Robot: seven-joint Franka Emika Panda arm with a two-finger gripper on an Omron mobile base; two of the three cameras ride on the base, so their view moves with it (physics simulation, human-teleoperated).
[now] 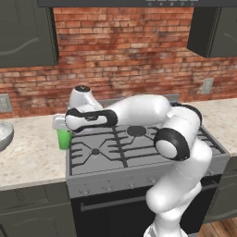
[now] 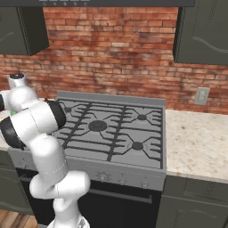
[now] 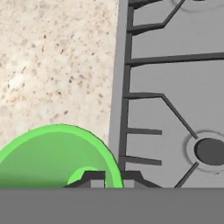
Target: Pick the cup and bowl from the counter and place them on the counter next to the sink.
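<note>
My fingers (image 3: 113,178) are pinched on the rim wall of the green cup (image 3: 52,157), one inside and one outside, so I can carry it upright. It stands on the tabletop (image 1: 32,152) just beside the gas stove (image 1: 139,148). Farther left sits the silvery bowl (image 1: 3,134).

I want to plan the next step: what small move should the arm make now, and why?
Probably lift straight up. The claw looks shut on the rim of the green cup, which stands on the counter beside the stove.
</note>
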